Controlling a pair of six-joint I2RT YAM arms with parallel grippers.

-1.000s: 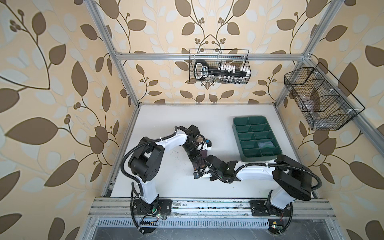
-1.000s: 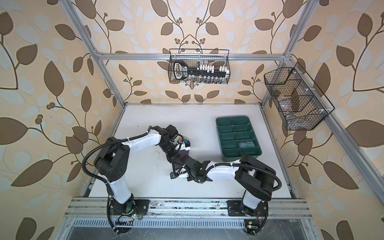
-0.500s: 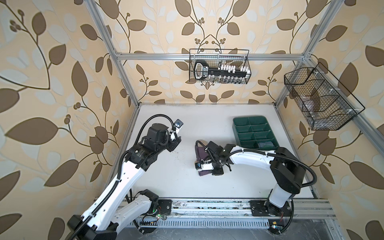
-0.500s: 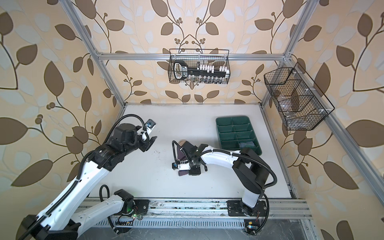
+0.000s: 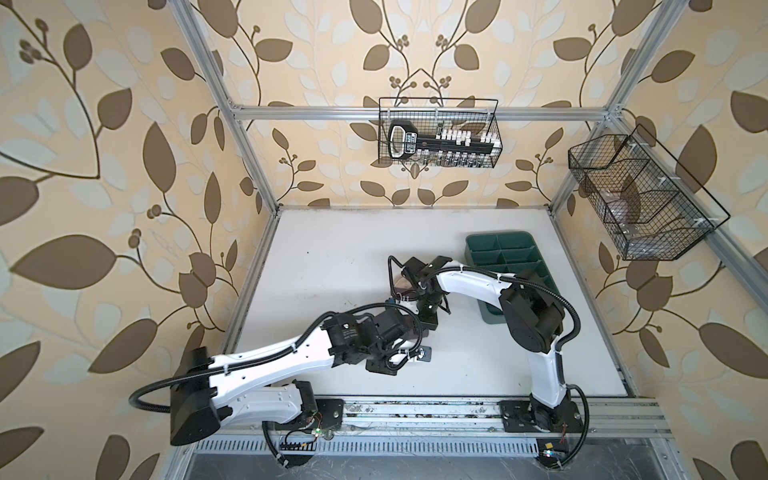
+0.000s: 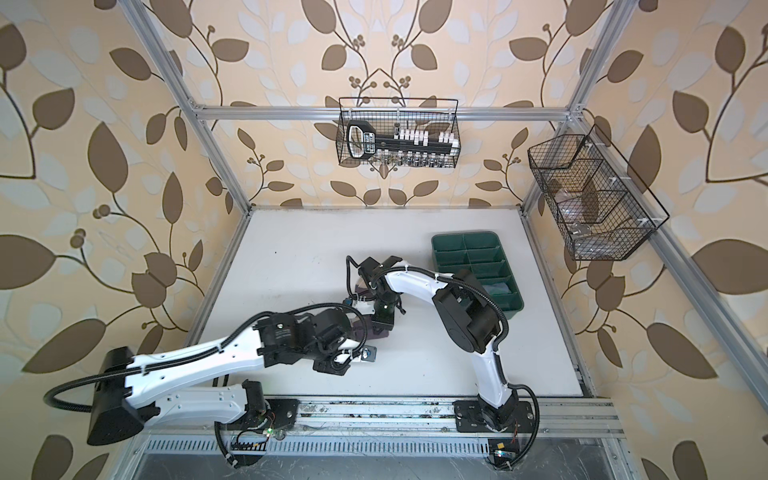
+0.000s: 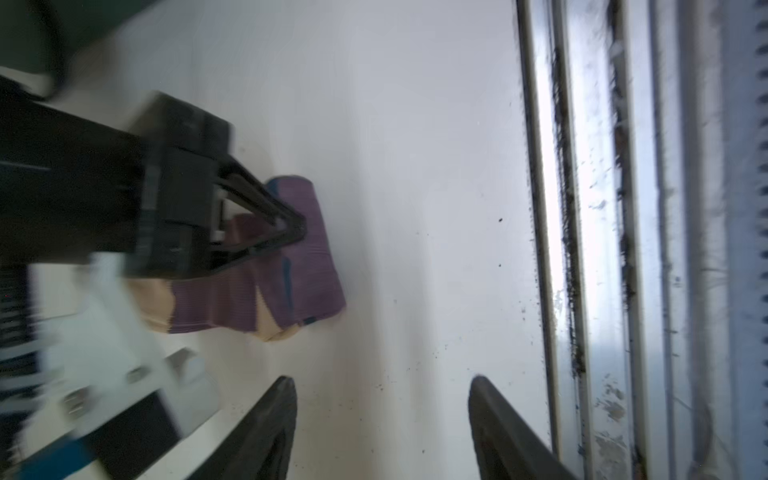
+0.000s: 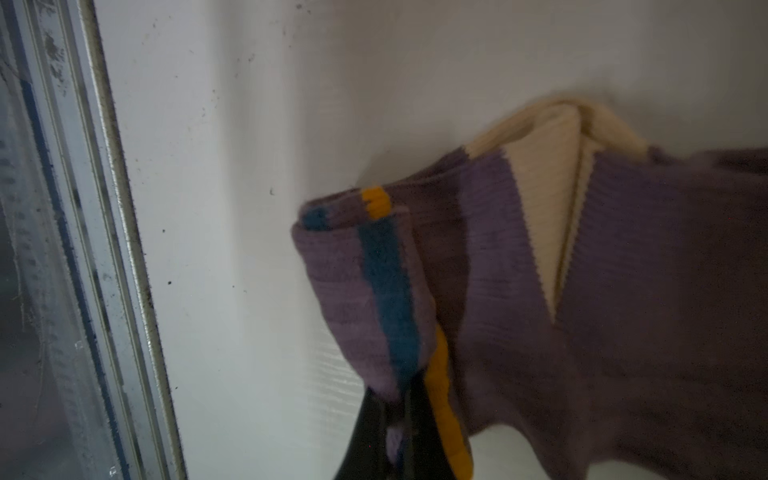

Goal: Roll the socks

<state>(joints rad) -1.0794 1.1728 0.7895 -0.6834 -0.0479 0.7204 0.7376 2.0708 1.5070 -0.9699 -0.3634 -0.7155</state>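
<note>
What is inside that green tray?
A grey-blue bundle lies in one compartment of the green tray; the other visible compartments look empty. The right arm hides part of the near end.

A robotics lab test cell: aluminium frame, leaf-print wall panels, white bench, left arm and right arm bolted to a rail.

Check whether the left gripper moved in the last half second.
Yes. In both top views the left gripper has swung toward the front rail, nearer the green tray.
</note>
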